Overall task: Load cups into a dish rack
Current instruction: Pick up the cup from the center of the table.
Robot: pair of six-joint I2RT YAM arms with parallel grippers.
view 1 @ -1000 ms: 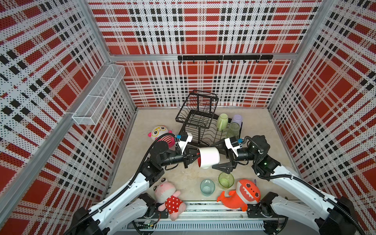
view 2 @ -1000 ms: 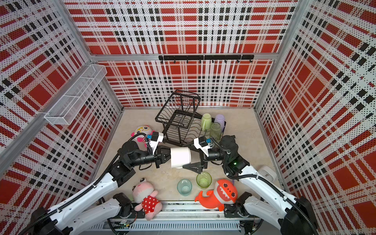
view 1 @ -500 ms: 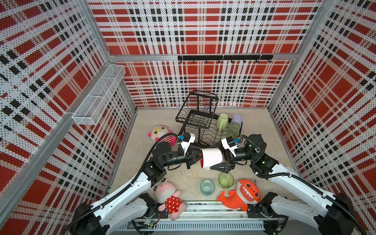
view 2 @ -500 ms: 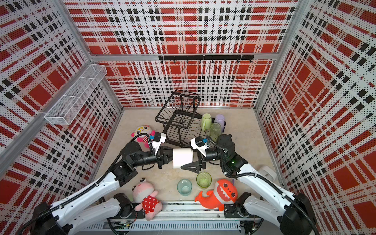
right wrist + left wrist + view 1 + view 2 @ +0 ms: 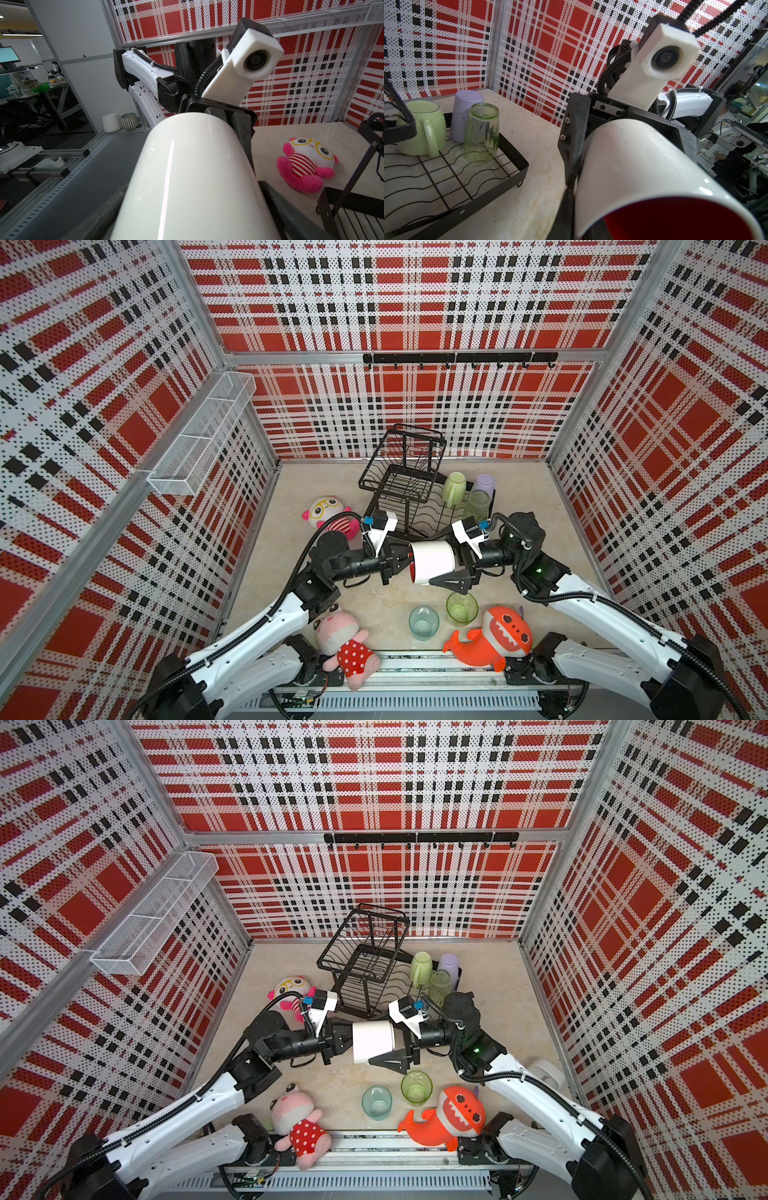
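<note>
The left claw (image 5: 404, 563) is pinched shut on the rim of the white ceramic mug with a red inside (image 5: 434, 562). The mug lies on its side in the air between the two claws, with its mouth toward the left arm. The right claw (image 5: 446, 564) has its jaws spread wide on either side of the mug's closed end. Whether they press on it cannot be told.

Just beyond both claws stands the black wire two-tier dish rack (image 5: 390, 489). In its lower base, on the right claw's side, three cups sit mouth-down: a pale green ceramic mug (image 5: 454, 489), a lilac plastic tumbler (image 5: 484, 485) and a tall clear green glass (image 5: 476, 506).

On the near side of the claws, toward the arm bases, a short clear green glass (image 5: 461, 608) and a teal glass (image 5: 424, 621) stand upright on the beige table (image 5: 324, 481). An orange plush shark (image 5: 494, 635) lies just beside them.
</note>
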